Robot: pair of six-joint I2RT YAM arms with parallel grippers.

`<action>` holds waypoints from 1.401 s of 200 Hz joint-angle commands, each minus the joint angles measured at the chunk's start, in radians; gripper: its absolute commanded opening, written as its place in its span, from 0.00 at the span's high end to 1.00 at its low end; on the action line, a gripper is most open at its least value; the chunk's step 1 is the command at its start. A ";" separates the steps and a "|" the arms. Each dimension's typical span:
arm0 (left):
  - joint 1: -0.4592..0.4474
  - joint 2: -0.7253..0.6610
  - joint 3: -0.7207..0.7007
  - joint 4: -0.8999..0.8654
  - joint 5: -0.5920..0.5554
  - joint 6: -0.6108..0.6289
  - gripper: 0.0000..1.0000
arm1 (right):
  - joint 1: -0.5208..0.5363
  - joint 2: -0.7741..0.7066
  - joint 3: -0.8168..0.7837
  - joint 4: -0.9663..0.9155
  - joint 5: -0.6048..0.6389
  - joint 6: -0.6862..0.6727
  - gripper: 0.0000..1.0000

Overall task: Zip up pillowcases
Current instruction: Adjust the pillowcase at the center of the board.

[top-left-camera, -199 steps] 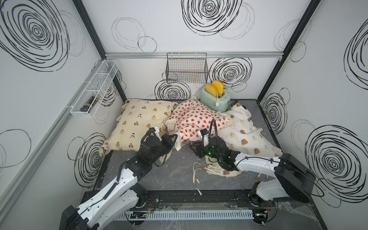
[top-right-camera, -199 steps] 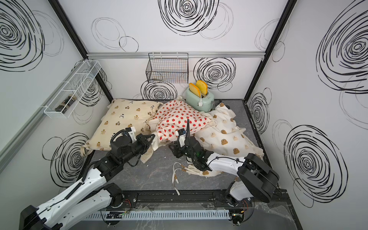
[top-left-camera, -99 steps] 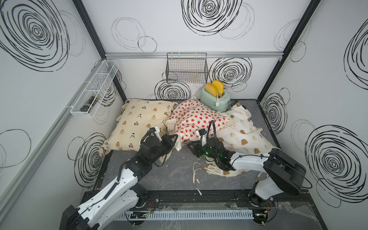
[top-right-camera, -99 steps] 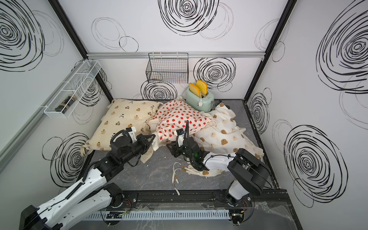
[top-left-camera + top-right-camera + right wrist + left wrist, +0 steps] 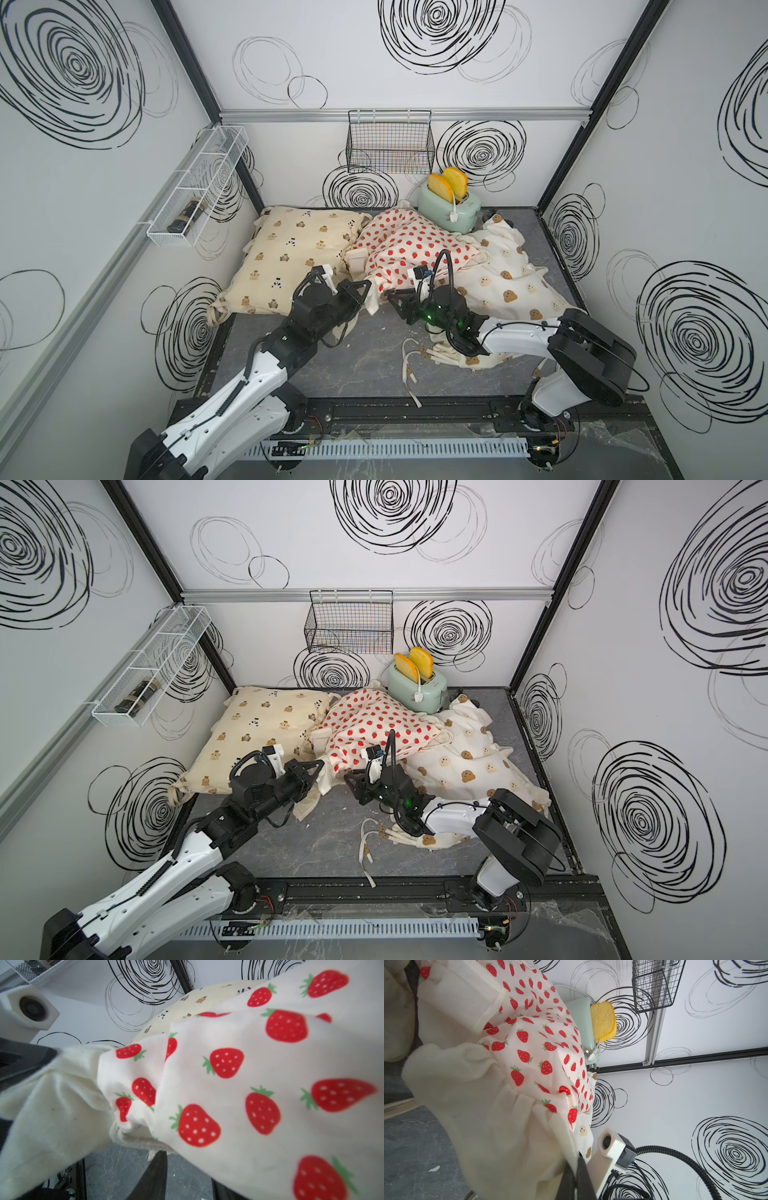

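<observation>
Three pillowcases lie across the back of the table in both top views: a cream one with bears and pandas (image 5: 286,257) (image 5: 253,729), a strawberry one (image 5: 411,249) (image 5: 374,725) and a white one with brown bear heads (image 5: 511,282) (image 5: 469,758). My left gripper (image 5: 368,286) (image 5: 322,764) (image 5: 576,1162) is shut on the strawberry pillowcase's cream frill (image 5: 500,1118) at its near corner. My right gripper (image 5: 395,297) (image 5: 351,777) (image 5: 187,1167) sits just right of it, at the same near edge. Its jaws stand apart, one finger (image 5: 158,1169) bare, the other under strawberry fabric (image 5: 228,1084).
A mint toaster with toast (image 5: 451,208) stands behind the pillowcases. A black wire basket (image 5: 390,141) hangs on the back wall, a white wire shelf (image 5: 199,187) on the left wall. Loose cream ties (image 5: 415,361) trail over the grey table (image 5: 357,365) in front.
My right gripper has slid left along the strawberry pillowcase's near edge, closer to the left gripper, with its jaws a little narrower. The left arm has stayed put.
</observation>
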 commanded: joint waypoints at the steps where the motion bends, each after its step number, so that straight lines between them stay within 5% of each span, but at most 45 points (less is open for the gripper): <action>1: 0.008 -0.004 0.006 0.066 0.009 0.006 1.00 | 0.008 0.016 0.032 0.045 0.023 -0.003 0.63; 110: 0.008 -0.003 0.008 0.070 0.011 0.005 1.00 | 0.009 0.017 0.025 0.070 0.048 -0.023 0.70; 280: 0.008 -0.011 0.002 0.060 -0.004 0.005 1.00 | 0.009 -0.021 0.025 0.016 0.103 -0.011 0.97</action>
